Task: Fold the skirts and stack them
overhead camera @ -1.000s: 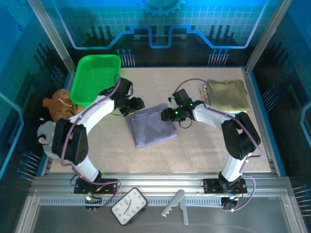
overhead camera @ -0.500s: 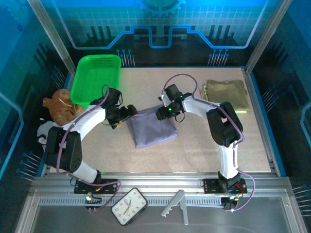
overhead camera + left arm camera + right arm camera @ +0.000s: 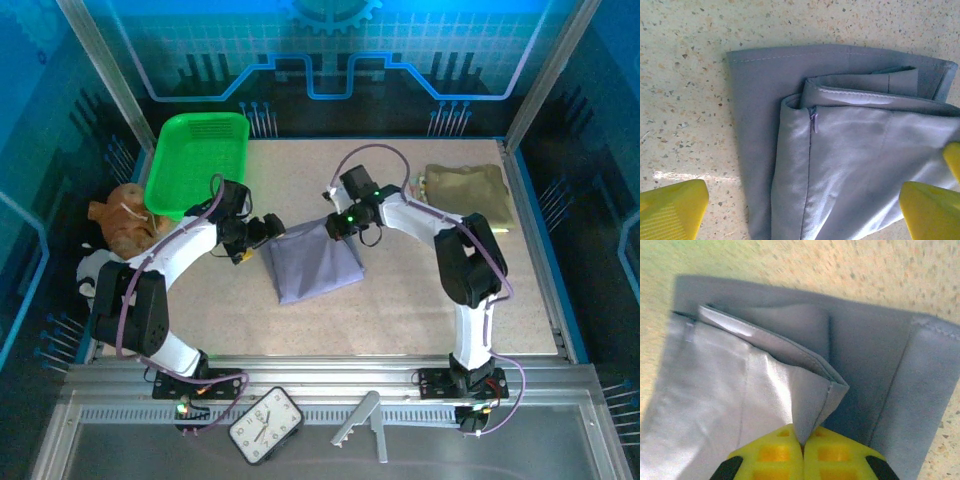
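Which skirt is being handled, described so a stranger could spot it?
On the speckled table, look at the middle. The lavender skirt lies folded there, one corner pinched by the right gripper. Unlike the olive skirt at the far right, it is grey-purple with a zip.

Surface point(image 3: 420, 300): speckled beige stone look, flat. Grey skirt point(image 3: 312, 265) near centre, folded, most of it flat on surface, one far corner of top layer raised; stitched hem and zip toward far side. Khaki skirt point(image 3: 470, 192) at far right corner, folded, well apart from grey skirt; strip of coloured cloth point(image 3: 418, 186) shows at its left edge. Basket point(image 3: 195, 160), green, at far left corner. Brown plush point(image 3: 120, 218) by left edge; whether on surface unclear.
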Robot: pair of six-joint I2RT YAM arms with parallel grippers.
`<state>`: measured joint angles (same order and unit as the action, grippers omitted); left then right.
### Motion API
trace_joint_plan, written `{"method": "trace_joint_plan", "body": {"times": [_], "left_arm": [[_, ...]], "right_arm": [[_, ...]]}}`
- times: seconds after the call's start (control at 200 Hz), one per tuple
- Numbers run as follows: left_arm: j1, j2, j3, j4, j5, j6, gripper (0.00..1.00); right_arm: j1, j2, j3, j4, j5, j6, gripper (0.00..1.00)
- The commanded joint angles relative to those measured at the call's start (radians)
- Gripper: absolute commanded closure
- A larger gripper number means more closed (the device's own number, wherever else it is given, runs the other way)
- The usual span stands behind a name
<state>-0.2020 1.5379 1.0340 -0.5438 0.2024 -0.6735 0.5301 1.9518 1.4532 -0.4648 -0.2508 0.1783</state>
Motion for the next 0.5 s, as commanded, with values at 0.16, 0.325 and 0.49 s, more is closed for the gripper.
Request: {"method": "trace_joint_plan", "body": {"times": [0.16,0.325,0.49], "left_arm": [[0.010,-0.032,0.088,-0.027,0.079,0.083,0.01],[0.009,0.015,0.116,0.022,0.204,0.104,0.02],[0.006,0.097,0.093,0.141,0.236,0.010,0.22]], "right_arm": [[0.019,-0.106,0.033,0.063,-0.160,-0.027,0.98],[0.000,0.121,0.192,0.053,-0.123,0.020,0.98],[-0.024,0.314,0.365,-0.015,-0.139,0.072,0.98]]}}
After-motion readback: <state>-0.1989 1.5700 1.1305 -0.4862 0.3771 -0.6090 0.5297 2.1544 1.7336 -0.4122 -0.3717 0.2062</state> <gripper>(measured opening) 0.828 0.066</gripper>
